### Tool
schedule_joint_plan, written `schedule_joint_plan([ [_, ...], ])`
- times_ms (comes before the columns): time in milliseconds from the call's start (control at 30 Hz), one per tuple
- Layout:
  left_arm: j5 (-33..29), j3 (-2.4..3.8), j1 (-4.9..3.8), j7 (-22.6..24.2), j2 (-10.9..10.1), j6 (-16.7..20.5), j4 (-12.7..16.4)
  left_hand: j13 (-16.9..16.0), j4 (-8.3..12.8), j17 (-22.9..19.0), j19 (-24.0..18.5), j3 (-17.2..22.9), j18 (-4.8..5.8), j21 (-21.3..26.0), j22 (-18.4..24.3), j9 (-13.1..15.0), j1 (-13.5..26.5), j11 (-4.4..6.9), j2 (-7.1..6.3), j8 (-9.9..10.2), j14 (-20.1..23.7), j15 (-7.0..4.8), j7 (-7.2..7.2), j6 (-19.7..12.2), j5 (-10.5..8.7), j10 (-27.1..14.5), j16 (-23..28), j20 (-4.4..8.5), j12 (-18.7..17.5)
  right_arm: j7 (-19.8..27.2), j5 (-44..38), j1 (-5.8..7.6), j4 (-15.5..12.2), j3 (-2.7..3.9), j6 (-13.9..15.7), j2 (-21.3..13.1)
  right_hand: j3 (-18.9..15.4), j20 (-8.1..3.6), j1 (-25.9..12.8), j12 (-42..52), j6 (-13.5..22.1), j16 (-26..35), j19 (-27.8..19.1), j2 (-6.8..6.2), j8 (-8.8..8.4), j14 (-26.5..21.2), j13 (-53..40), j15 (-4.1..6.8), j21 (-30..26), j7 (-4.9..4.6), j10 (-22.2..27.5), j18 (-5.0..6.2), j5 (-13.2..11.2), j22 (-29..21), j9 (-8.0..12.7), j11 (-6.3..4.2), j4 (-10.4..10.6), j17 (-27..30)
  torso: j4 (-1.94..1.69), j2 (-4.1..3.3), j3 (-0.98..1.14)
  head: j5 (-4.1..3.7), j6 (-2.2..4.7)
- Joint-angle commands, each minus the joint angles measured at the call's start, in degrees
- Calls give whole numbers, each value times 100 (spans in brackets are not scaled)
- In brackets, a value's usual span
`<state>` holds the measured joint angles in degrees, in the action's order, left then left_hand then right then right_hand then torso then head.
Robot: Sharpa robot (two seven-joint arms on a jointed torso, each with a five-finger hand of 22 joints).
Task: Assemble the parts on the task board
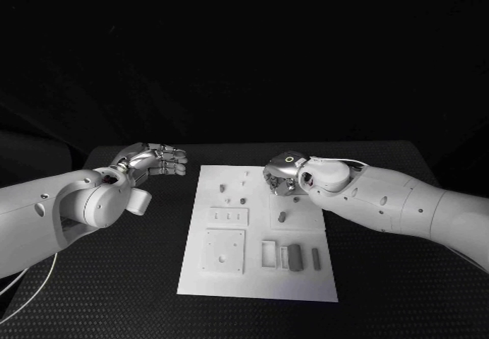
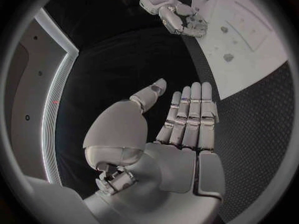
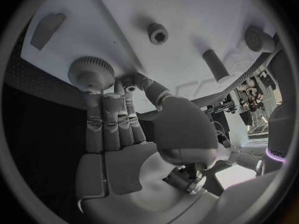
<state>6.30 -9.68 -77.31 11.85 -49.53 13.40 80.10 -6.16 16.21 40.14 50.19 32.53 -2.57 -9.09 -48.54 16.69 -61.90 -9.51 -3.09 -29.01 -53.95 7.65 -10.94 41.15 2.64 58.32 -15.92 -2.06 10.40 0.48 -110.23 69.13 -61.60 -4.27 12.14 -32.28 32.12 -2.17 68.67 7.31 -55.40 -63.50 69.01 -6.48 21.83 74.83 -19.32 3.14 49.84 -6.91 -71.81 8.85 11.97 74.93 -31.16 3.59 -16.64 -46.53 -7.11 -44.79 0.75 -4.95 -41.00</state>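
The white task board (image 1: 260,233) lies in the middle of the black table. My right hand (image 1: 285,173) curls over the board's far right part. In the right wrist view its forefinger (image 3: 102,102) and thumb pinch a small ring-shaped part (image 3: 91,73) just above the board (image 3: 187,15). Near it lie another small ring-shaped part (image 3: 157,34) and a short peg (image 3: 216,64). My left hand (image 1: 152,161) hovers off the board's far left corner. Its fingers (image 2: 187,117) are straight, the thumb is apart, and it holds nothing.
Small grey parts (image 1: 222,188) (image 1: 283,217) dot the board's far half. Nearer me the board carries a square plate (image 1: 223,251), a block with slots (image 1: 228,215) and grey bars (image 1: 295,256). Bare table (image 1: 122,282) lies on both sides.
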Motion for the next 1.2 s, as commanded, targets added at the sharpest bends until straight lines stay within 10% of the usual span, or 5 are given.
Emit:
schedule_joint_plan([
  [33, -27, 5, -8, 22, 0, -85, 16, 8, 4, 7, 42, -26, -50, 36, 7, -6, 70, -8, -6, 21, -33, -4, -89, -10, 19, 28, 37, 6, -20, -112, -155, -58, -7, -35, -6, 7, 96, -10, 81, 27, -53, -35, 20, 14, 20, -3, -124, 46, 42, -4, -196, 615, 26, 126, -26, -85, 7, 10, -4, -6, 1, -7, 2],
  [667, -28, 5, -8, 11, -7, -89, 28, 12, 6, 9, 45, -32, -49, 41, 8, -8, 78, -9, -11, 27, -35, -5, -91, -10, 19, 29, 42, 9, -30, -505, -420, -56, -341, -8, 424, -2, 285, -16, 75, 45, -234, -149, 42, 73, 21, 25, -303, 107, 168, 60, -338, 615, 18, 135, -115, -147, -8, -1, -2, -14, -5, 12, 74],
  [1200, -28, 6, -9, 8, 23, -83, 10, 16, 8, 9, 48, -35, -49, 45, 9, -9, 81, -10, -13, 33, -36, -6, -93, -12, 19, 29, 45, 10, -39, -743, -661, 42, -4, 69, 489, 501, 308, -15, 74, 40, -284, -193, 42, 49, 10, 27, -349, 119, 221, 77, -372, 615, 16, 136, -133, -160, -9, -10, -12, -18, -5, 36, 165],
])
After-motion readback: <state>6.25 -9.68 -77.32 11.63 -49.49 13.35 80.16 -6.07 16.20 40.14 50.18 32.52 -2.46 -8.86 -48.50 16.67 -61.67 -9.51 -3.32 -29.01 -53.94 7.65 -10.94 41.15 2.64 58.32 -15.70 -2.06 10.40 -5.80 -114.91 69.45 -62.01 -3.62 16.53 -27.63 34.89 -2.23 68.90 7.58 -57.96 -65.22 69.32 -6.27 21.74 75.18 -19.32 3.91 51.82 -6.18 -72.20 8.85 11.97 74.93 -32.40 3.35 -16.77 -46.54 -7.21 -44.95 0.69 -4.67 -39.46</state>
